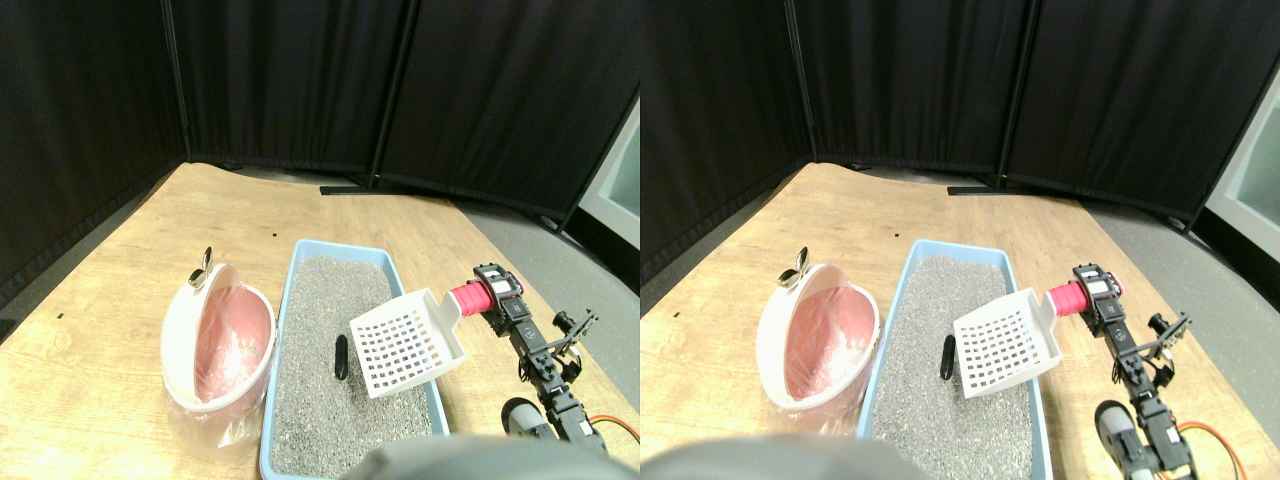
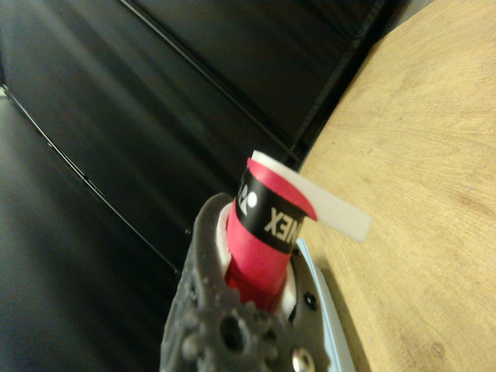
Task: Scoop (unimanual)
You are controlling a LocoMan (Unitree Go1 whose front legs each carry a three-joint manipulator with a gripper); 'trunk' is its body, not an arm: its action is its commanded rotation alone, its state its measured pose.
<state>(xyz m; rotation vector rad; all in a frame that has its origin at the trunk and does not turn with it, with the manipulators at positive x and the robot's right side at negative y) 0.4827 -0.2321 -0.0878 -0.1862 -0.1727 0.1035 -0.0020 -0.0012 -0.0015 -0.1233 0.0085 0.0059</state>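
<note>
A white slotted scoop (image 1: 405, 345) hangs tilted over the grey litter in a light blue litter box (image 1: 340, 247). Nothing shows inside the scoop's basket. My right gripper (image 1: 492, 298) is shut on the scoop's red-wrapped handle (image 1: 467, 297), just past the box's right rim. A small dark lump (image 1: 341, 357) lies on the litter directly left of the scoop's front edge. In the wrist view the red handle (image 2: 263, 248) sits inside the dark jaw frame of my gripper (image 2: 252, 298), and a strip of the blue box rim (image 2: 329, 325) shows beside it.
A white bin with a pink liner (image 1: 180, 340) stands tipped against the box's left side, with clear plastic around its base. The box and bin rest on a wooden board (image 1: 100, 330). Black curtain panels (image 1: 300, 80) close off the back.
</note>
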